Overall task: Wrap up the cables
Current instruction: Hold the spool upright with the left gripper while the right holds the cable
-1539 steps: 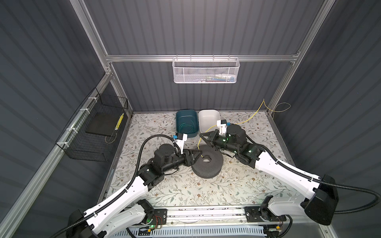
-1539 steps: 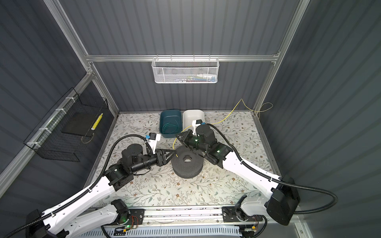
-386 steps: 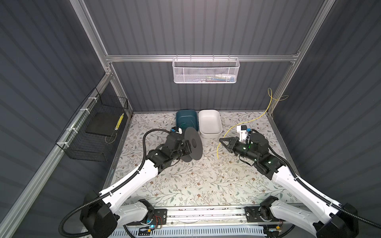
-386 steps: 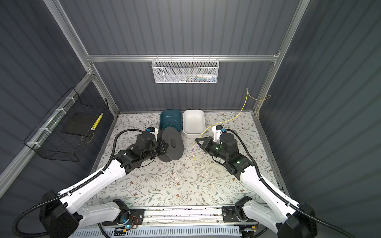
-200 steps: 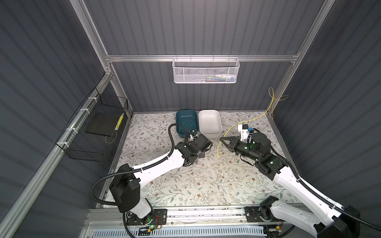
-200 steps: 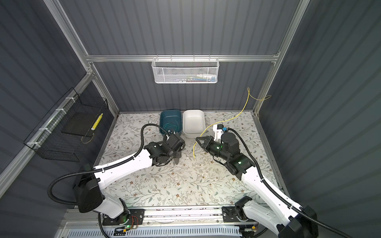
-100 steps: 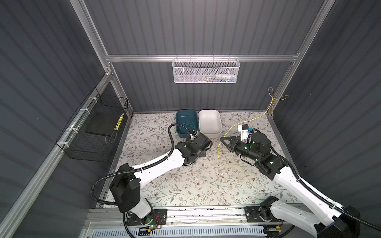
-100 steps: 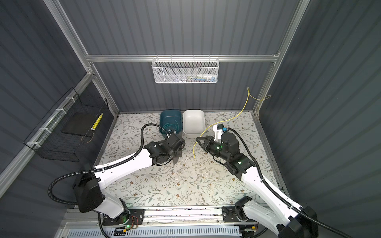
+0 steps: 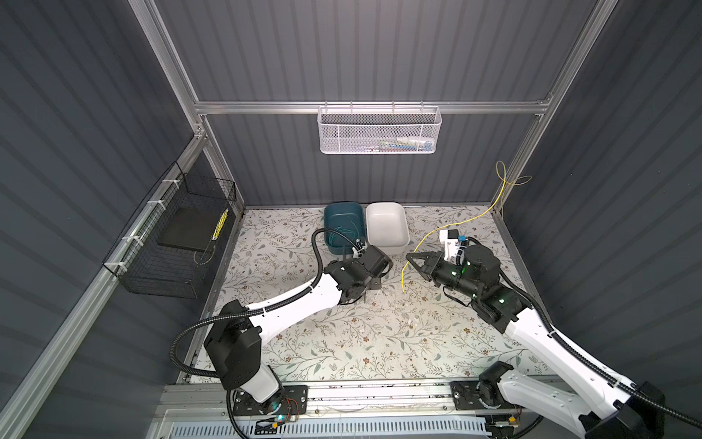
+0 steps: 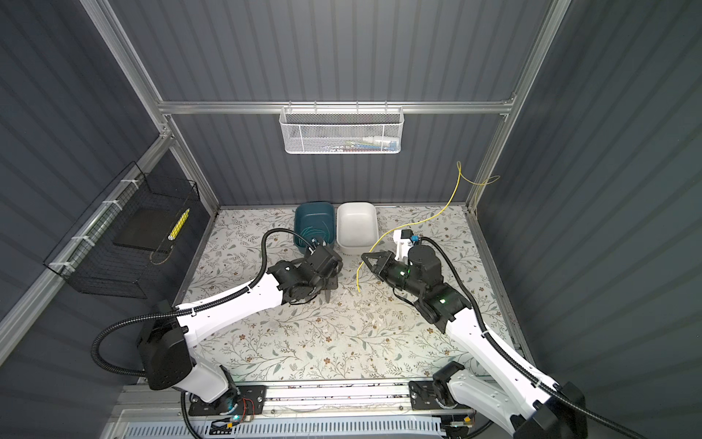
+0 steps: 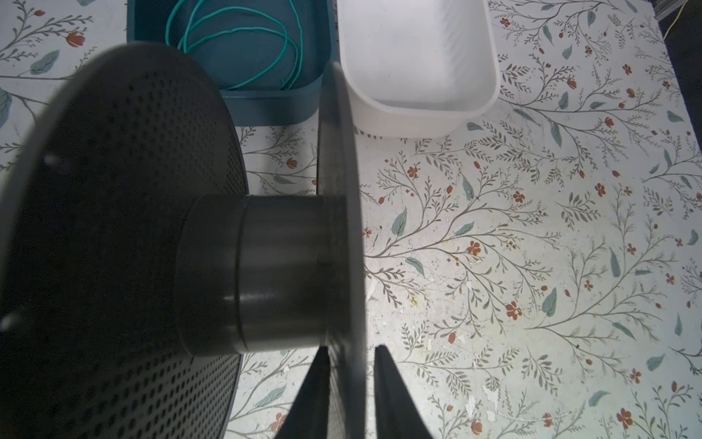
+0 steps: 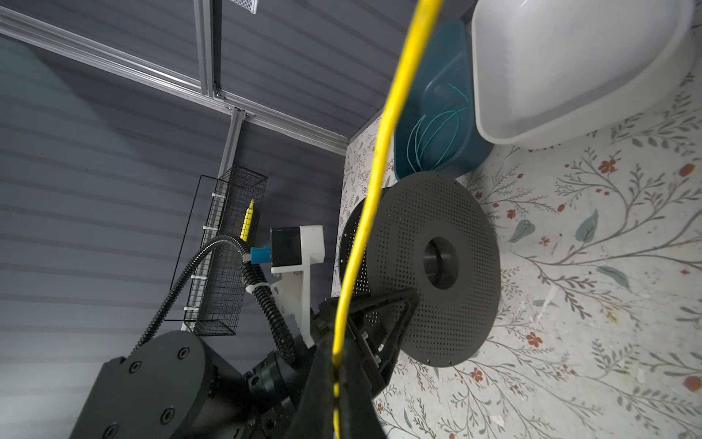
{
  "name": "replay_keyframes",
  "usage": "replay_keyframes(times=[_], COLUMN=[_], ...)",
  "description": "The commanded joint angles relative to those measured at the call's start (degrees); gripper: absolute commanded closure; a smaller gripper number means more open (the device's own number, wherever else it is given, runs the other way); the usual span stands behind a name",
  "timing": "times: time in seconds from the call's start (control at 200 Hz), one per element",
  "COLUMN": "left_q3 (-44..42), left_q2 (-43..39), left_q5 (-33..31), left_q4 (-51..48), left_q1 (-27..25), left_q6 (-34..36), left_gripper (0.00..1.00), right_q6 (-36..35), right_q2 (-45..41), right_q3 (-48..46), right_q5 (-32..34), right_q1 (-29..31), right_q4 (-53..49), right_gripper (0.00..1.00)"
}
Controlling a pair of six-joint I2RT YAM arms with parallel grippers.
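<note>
Floral table. Black spool stands on edge mid-table, just in front of the teal bin at the back edge. White bin sits just beside the teal bin. Left gripper has its jaws slightly apart astride one spool flange, with a gap on one side. Right gripper is clenched on the yellow cable, which trails to the back right corner. Teal cable lies coiled in the teal bin.

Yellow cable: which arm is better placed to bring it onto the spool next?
Probably right. The right end effector is shut on the yellow cable, facing the spool; the left end effector only straddles its flange.
</note>
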Motion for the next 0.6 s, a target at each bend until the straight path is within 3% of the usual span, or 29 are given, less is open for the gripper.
replay_keyframes(times=[0.0,0.275,0.595], left_q3=[1.7,3.1,4.6], left_q2=[-0.5,-3.9,-6.7], left_q5=[0.8,2.4,8.2], left_q4=[-0.8,-1.2,0.6], left_q1=[-0.3,-0.3,-0.3], left_q6=[-0.2,3.6,7.8], left_gripper=[0.72,0.52,0.47], right_q6=[-0.6,-0.6,-0.2], right_q2=[-0.8,-0.4,-0.1], right_q3=[-0.5,0.0,0.1], right_q5=[0.6,0.4,0.1], right_q1=[-0.3,-0.3,-0.3], right_q4=[0.1,0.4,0.8], right_gripper=[1.00,1.00,1.00])
